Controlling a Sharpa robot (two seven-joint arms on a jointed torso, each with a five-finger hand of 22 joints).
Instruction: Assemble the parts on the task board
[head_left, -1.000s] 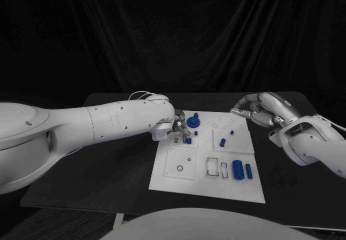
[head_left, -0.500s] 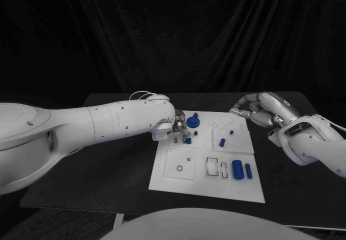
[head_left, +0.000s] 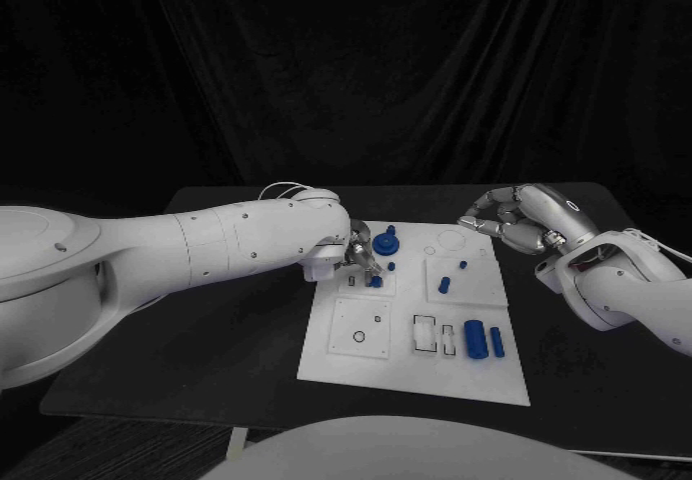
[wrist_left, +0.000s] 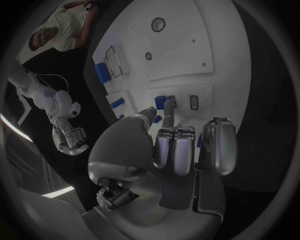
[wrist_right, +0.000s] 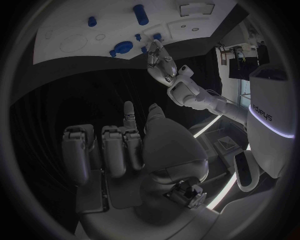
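Left hand (head_left: 358, 252) is low over the far left part of the task board (head_left: 378, 365), its white arm reaching in across the table (head_left: 216, 350) from the near left. In the left wrist view its fingertips (wrist_left: 168, 104) are down at a small blue peg (wrist_left: 160, 100) standing on the board beside a small rectangular slot; whether they actually pinch the peg cannot be told, as the fingers cover the contact. A blue knob-shaped part (head_left: 387, 241) stands just behind this hand. Right hand (head_left: 516, 222) hovers above the board's far right corner, well apart from any part, its fingers curled inward and nothing in them; the right wrist view shows these fingers (wrist_right: 119, 145) folded toward the palm. Two blue cylinders (head_left: 485, 339) lie side by side near the board's near right edge; two smaller blue pegs (head_left: 450, 280) stand on the right middle area.
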